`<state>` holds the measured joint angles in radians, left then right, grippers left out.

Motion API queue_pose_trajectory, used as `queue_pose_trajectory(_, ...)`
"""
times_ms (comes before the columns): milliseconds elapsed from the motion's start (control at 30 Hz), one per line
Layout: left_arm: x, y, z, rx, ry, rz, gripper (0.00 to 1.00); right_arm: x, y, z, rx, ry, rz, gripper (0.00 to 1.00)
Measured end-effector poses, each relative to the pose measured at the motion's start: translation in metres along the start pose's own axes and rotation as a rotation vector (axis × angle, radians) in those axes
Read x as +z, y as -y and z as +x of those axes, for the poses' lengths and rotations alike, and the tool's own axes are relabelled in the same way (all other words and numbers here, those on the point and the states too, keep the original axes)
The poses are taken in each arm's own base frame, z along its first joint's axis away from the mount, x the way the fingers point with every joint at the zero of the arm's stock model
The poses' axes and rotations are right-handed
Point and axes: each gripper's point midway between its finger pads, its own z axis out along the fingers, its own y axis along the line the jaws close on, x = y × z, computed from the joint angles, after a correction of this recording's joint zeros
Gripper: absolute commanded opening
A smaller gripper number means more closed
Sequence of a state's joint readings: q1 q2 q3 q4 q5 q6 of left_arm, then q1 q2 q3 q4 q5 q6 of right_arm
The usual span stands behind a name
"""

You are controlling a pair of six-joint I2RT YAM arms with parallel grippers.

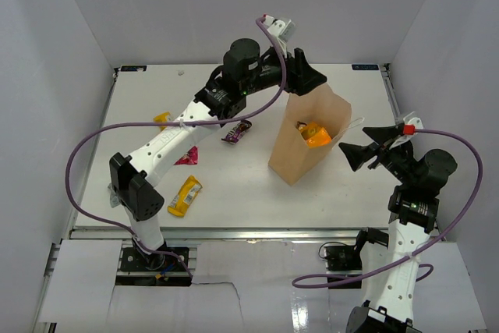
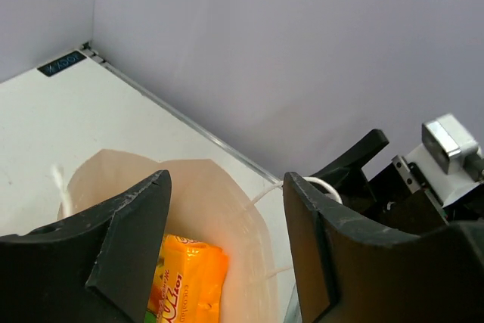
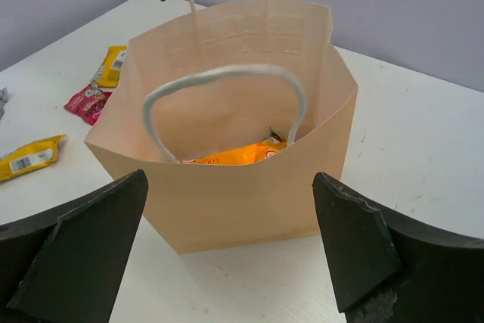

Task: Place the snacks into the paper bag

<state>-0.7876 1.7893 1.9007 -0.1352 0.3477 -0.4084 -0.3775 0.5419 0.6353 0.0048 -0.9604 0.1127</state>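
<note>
The paper bag (image 1: 300,157) stands upright and open right of the table's middle. An orange-yellow pouch (image 1: 315,135) lies inside it and shows in the left wrist view (image 2: 189,277) and the right wrist view (image 3: 234,155). My left gripper (image 1: 310,83) hangs open and empty over the bag's far rim (image 2: 227,247). My right gripper (image 1: 365,146) is open and empty just right of the bag (image 3: 227,202), facing its side. A dark purple bar (image 1: 236,132), a red-pink packet (image 1: 187,157) and two yellow bars (image 1: 185,195) (image 1: 162,118) lie on the table left of the bag.
White walls close in the table on three sides. The bag's white cord handle (image 3: 227,73) arches over its right rim. My left arm stretches diagonally over the loose packets. A purple cable loops over the table's left side (image 1: 78,154).
</note>
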Motion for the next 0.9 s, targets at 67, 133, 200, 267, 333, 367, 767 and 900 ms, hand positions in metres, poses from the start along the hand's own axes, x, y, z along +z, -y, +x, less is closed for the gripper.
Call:
queue_pose_trajectory(67, -0.005, 0.005, -0.012, 0.016, 0.020, 0.002, 0.71, -0.001, -0.006, 0.002, -0.018, -0.003, -0.037, 0.96)
queue_pose_trajectory(133, -0.016, 0.011, -0.021, 0.045, 0.029, -0.008, 0.72, -0.003, -0.020, 0.004, -0.062, -0.006, -0.111, 0.96)
queue_pose_trajectory(200, -0.037, 0.016, -0.029, 0.082, 0.039, -0.031, 0.77, -0.008, -0.039, 0.005, -0.131, -0.007, -0.214, 0.96)
queue_pose_trajectory(267, -0.078, 0.020, -0.027, 0.117, 0.041, -0.082, 0.80, -0.016, -0.059, 0.007, -0.223, -0.011, -0.314, 0.99)
queue_pose_trajectory(333, -0.132, 0.026, -0.026, 0.159, 0.081, -0.143, 0.86, -0.025, -0.076, -0.001, -0.308, -0.013, -0.379, 0.96)
queue_pose_trajectory(367, -0.163, 0.029, -0.023, 0.176, 0.102, -0.176, 0.88, -0.028, -0.083, -0.012, -0.370, -0.004, -0.400, 0.96)
queue_pose_trajectory(767, -0.330, -0.040, 0.092, 0.252, 0.134, -0.582, 0.95, -0.040, -0.123, -0.112, -0.700, 0.132, -0.513, 0.93)
queue_pose_trajectory(900, -0.341, -0.058, 0.126, 0.256, 0.058, -0.643, 0.95, -0.026, -0.107, -0.133, -0.632, 0.129, -0.518, 0.95)
